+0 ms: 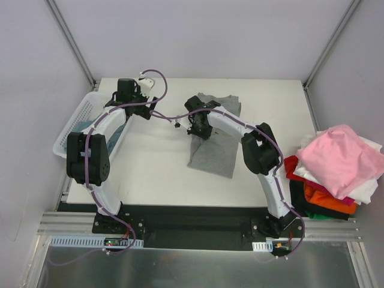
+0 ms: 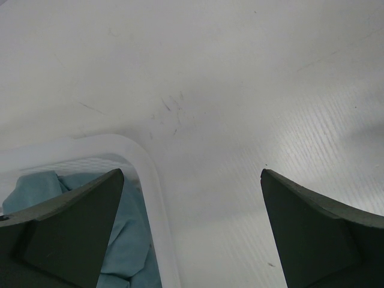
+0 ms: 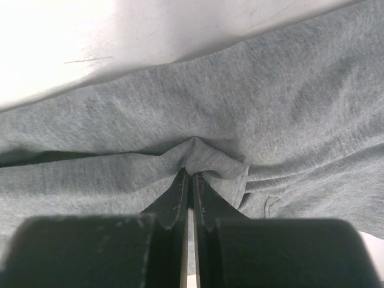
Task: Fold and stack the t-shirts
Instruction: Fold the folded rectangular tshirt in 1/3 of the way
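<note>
A heather-grey t-shirt (image 1: pixel 213 147) lies in the middle of the table, partly folded. My right gripper (image 1: pixel 197 128) is at its left edge and is shut on a pinched ridge of the grey t-shirt (image 3: pixel 207 157). My left gripper (image 1: pixel 146 84) is open and empty, by the far corner of the white basket (image 1: pixel 78 123). A blue-teal t-shirt (image 2: pixel 123 240) lies inside the basket, seen under the left finger (image 2: pixel 66 231). A pile of pink (image 1: pixel 339 159), white, red and orange t-shirts sits at the right edge.
The basket rim (image 2: pixel 150 180) curves between my left fingers over the white table (image 2: pixel 240 90). The table's far edge meets the enclosure walls. Black and green cloth lies under the right pile (image 1: pixel 318 207).
</note>
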